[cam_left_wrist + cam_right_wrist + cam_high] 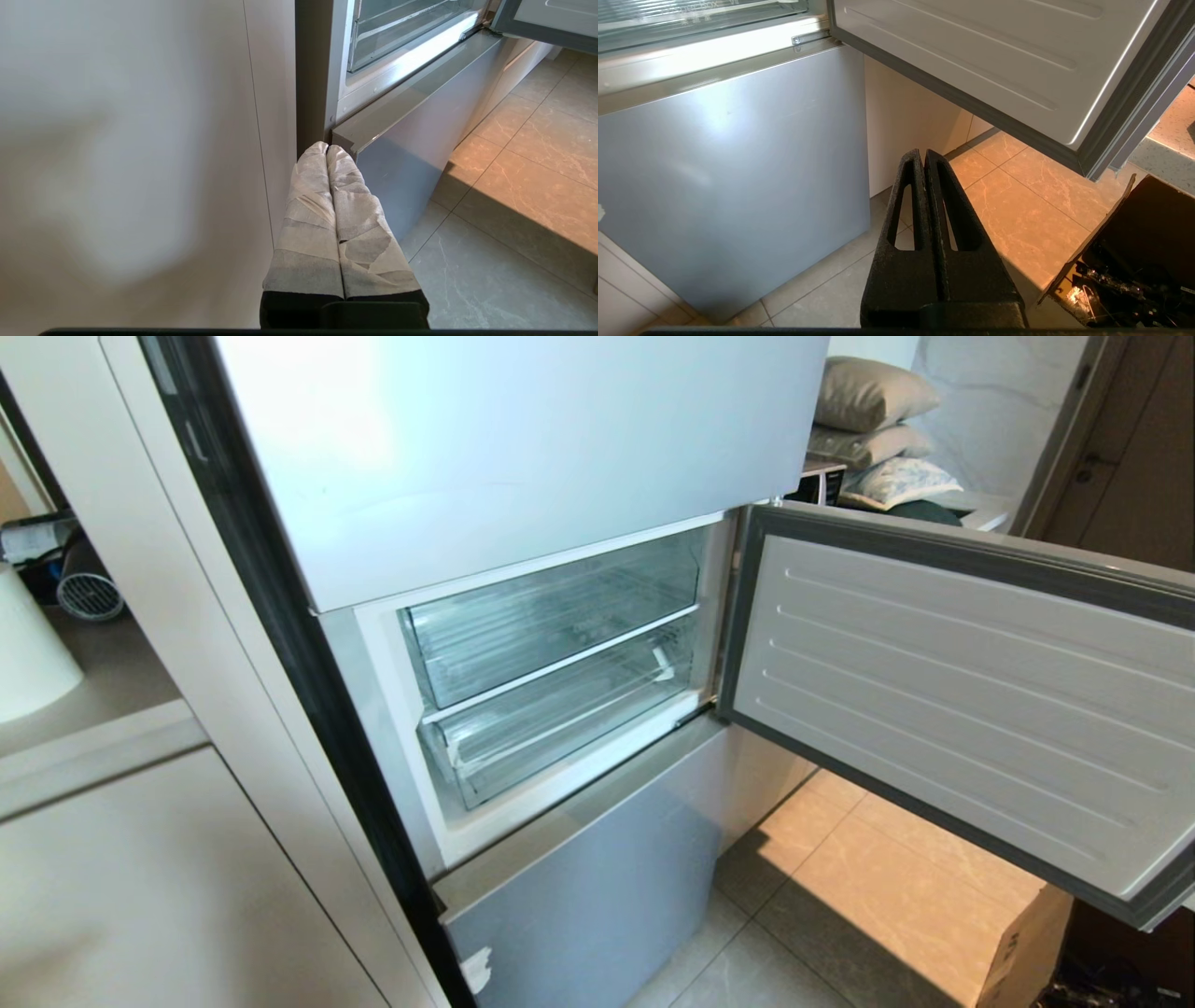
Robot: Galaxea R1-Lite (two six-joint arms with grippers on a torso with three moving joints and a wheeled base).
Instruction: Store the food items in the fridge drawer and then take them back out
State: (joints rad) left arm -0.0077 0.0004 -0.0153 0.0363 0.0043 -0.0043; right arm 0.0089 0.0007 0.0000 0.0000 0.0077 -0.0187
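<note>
both claws pressed together, empty; fridge door (pixel 952 700) swung wide; drawer (pixel 560 719) pushed in.

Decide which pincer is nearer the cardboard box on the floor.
Right. The right pincer hangs beside the cardboard box; the left pincer sits at the opposite corner of the fridge.

drawers (pixel 560 625): 2 | pillows (pixel 873 392): 3 | claws (pixel 327 148): 2
</note>
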